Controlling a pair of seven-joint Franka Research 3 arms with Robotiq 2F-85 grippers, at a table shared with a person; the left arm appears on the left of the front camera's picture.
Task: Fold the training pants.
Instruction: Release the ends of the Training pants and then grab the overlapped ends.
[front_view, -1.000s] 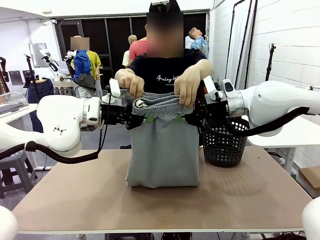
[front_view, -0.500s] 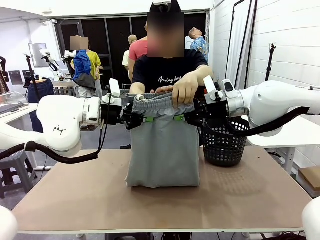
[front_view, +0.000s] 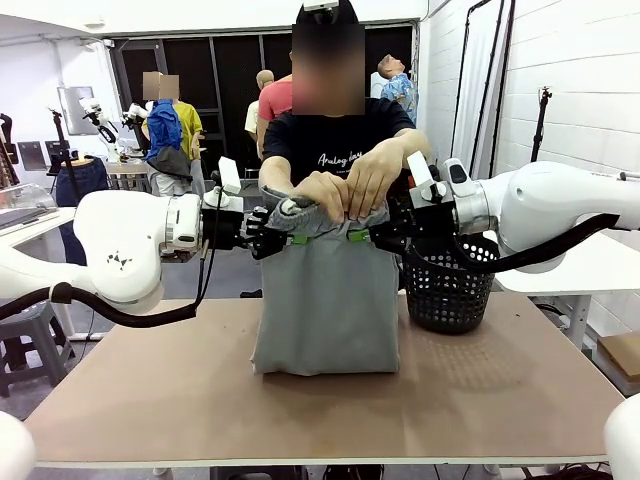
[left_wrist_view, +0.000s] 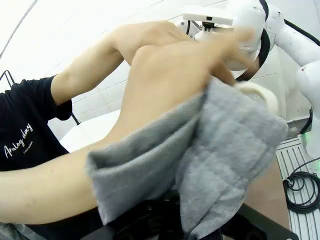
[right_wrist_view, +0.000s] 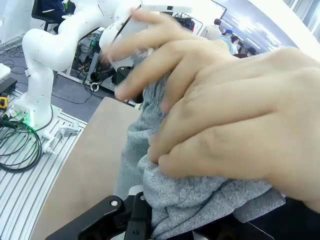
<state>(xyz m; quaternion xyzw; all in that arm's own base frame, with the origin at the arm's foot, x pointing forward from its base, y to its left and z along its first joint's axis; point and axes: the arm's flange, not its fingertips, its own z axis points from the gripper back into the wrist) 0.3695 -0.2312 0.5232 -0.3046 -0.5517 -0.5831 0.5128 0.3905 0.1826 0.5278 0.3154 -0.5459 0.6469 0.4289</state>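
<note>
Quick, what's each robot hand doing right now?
Robot's left hand: closed, holding the training pants near the waistband.
Robot's right hand: closed, holding the training pants too.
Person's hands: bunching the waistband.

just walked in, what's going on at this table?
Both arms hold the grey pants up by the top corners: the left gripper and right gripper are shut on the fabric just under the waistband. The pants hang between them, bottom edge resting on the table. The person's hands grip the bunched waistband in the middle. A black basket stands to the right.
</note>
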